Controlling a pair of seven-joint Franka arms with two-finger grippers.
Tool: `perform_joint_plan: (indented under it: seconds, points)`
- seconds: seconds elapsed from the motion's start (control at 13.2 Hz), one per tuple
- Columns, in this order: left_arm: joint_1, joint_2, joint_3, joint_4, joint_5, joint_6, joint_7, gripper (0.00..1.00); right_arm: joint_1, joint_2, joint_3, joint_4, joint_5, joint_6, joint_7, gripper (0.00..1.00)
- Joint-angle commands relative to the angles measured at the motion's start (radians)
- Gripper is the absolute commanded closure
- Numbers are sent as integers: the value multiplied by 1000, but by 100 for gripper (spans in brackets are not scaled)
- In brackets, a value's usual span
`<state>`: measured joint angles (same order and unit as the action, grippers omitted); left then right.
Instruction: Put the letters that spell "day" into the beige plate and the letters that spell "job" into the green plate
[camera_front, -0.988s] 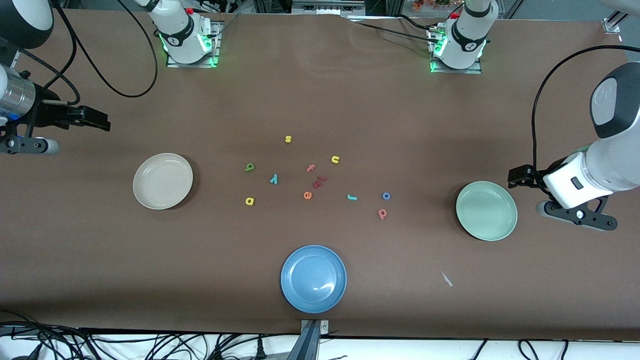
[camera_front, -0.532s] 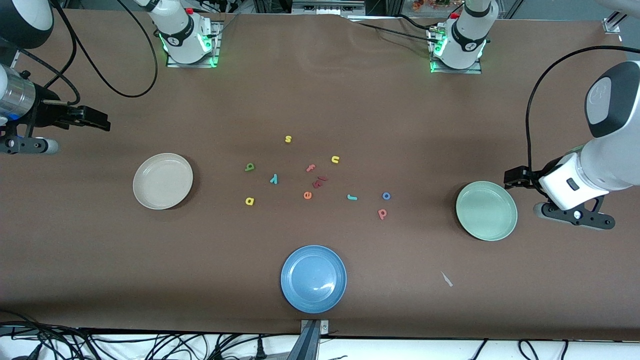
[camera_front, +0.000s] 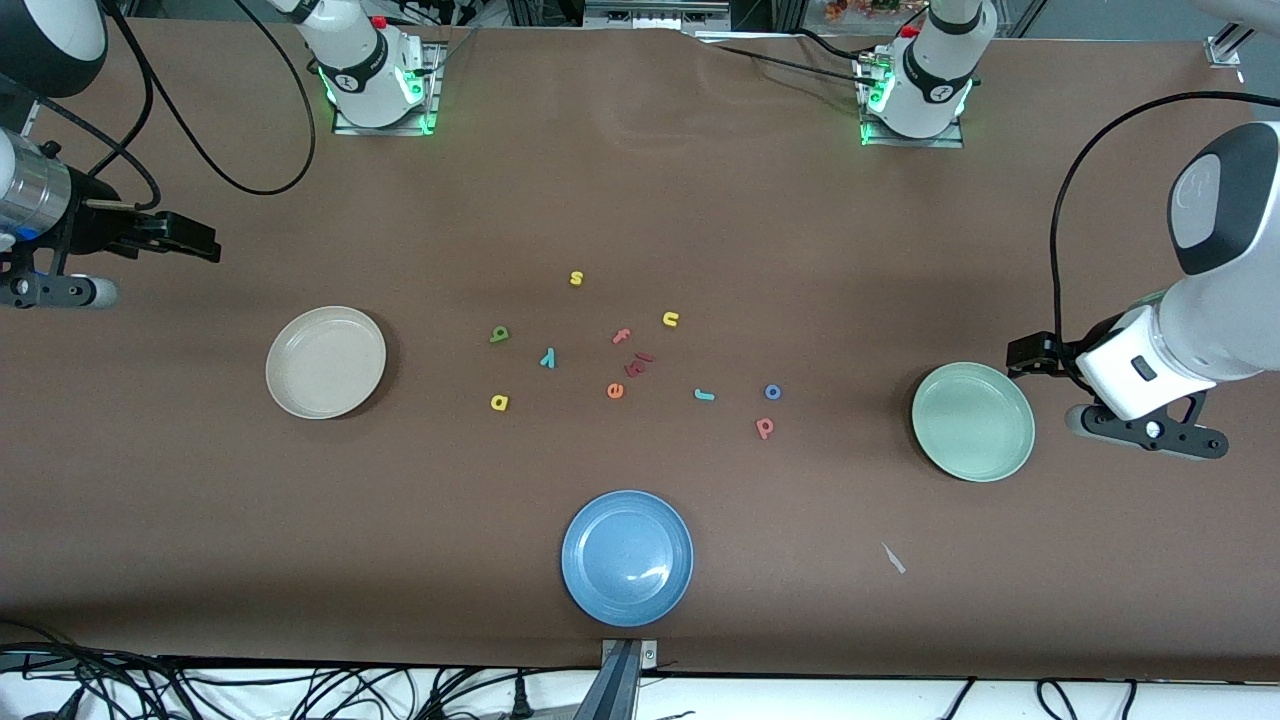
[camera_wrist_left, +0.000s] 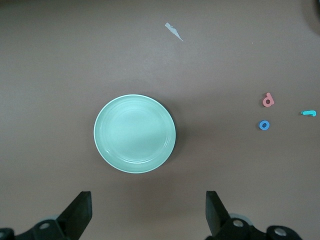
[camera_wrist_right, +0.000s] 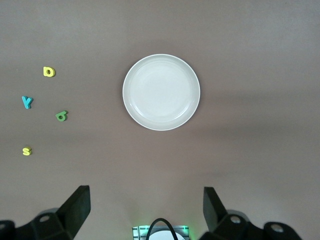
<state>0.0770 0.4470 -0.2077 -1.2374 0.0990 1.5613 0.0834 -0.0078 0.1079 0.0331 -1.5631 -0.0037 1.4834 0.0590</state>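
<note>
The beige plate (camera_front: 325, 362) (camera_wrist_right: 161, 92) lies bare toward the right arm's end. Beside it are the green letter (camera_front: 499, 334) (camera_wrist_right: 61, 116), teal "y" (camera_front: 547, 357) (camera_wrist_right: 27, 102) and yellow round-bowled letter (camera_front: 500, 402) (camera_wrist_right: 48, 71). The green plate (camera_front: 973, 421) (camera_wrist_left: 135, 134) lies bare toward the left arm's end. The blue "o" (camera_front: 772, 392) (camera_wrist_left: 264, 125), pinkish-red letter (camera_front: 765, 428) (camera_wrist_left: 268, 100) and teal "j" (camera_front: 704, 395) (camera_wrist_left: 309, 113) lie nearby. My left gripper (camera_front: 1030, 355) (camera_wrist_left: 148, 215) hangs open over the table beside the green plate. My right gripper (camera_front: 195, 242) (camera_wrist_right: 146, 212) waits open over the table's end.
A blue plate (camera_front: 627, 557) sits nearest the front camera. Among the letters lie a yellow "s" (camera_front: 576, 278), a yellow "u" (camera_front: 670, 319), a pink "f" (camera_front: 622, 336), dark red letters (camera_front: 638, 363) and an orange "e" (camera_front: 615, 390). A paper scrap (camera_front: 893, 558) lies near the green plate.
The left arm has shifted slightly toward the green plate, its gripper still open. The right arm, the plates and the letters have not moved.
</note>
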Motion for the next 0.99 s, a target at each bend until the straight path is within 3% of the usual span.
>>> perform_joint_plan:
  seconds: [0.0,0.91]
  points:
    - [-2,-4,8,-4,-35,6,-31,0,-1,6,-4,21,11,-6,-21,0]
    - [6,4,8,-1,-71,8,-74,0,-1,15,-4,26,4,-14,-24,0]
